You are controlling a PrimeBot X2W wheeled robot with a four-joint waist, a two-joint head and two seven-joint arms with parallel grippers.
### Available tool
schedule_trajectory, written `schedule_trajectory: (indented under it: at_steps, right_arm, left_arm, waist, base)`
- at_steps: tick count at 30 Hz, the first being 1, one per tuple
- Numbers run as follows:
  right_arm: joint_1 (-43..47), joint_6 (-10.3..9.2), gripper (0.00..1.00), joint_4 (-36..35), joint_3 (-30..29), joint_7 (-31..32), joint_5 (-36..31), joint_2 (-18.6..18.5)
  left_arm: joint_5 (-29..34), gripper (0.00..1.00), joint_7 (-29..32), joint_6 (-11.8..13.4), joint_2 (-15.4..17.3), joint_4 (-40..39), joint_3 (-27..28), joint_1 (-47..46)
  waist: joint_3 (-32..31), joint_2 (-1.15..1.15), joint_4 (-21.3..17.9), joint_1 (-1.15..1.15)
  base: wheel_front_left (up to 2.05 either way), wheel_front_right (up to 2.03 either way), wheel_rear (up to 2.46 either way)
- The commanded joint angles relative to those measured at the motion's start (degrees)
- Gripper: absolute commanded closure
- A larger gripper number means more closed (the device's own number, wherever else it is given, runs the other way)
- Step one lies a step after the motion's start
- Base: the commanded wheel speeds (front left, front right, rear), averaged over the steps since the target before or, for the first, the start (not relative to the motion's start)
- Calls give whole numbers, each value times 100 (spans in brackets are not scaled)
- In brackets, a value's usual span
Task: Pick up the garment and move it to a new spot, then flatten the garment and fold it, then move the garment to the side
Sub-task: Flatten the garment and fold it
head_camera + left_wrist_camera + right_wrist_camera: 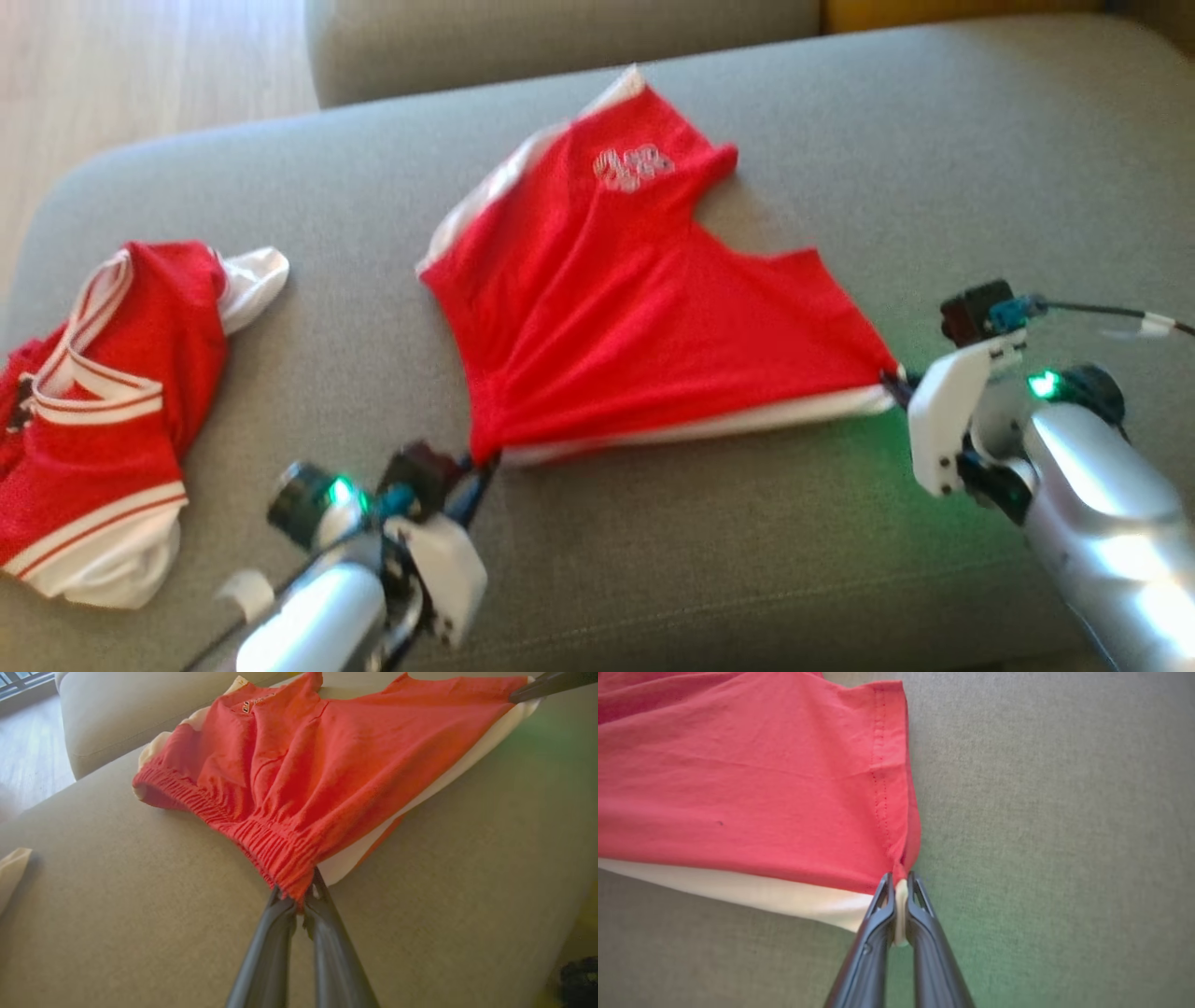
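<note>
The garment (616, 308), a pair of red shorts with white side panels and a white logo, lies spread on the grey sofa seat (747, 541). My left gripper (484, 462) is shut on its near left corner, the gathered waistband (280, 849), pinched at the left gripper's tips (299, 895). My right gripper (894, 385) is shut on the near right corner. In the right wrist view the right gripper (900, 883) clamps red hem and white lining (752, 896). The near edge is stretched between both grips, and the right gripper's fingers (546, 686) show at the top right of the left wrist view.
A second red and white garment (103, 411) lies crumpled at the seat's left end. Another grey cushion (560, 37) sits behind, and wooden floor (140, 65) lies at the far left. The seat's front edge runs just below my arms.
</note>
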Motion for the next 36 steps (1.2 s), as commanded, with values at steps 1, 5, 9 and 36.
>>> schedule_trajectory:
  at_steps: [1,5,9,36]
  right_arm:
    - [167,-3,100,-376,181,205,245,-211]
    - [770,-3,100,-1294,524,900,861,-805]
    - [1322,-3,100,-2216,608,1558,1355,-1427]
    - [1391,-3,100,-4396,-1491,1930,12,-860]
  left_arm:
    - [-100,100,35,42,209,-234,170,22]
    - [-266,100,192,99,321,-663,112,542]
    - [-361,100,396,124,439,-1168,4,921]
    - [-1315,100,1107,232,580,-2905,463,950]
  waist:
    - [-256,0,11,1]
    - [-507,0,35,1]
    - [-627,0,63,1]
    - [-232,0,541,1]
  base:
    - [0,0,0]
    - [0,0,0]
    - [0,0,0]
    - [0,0,0]
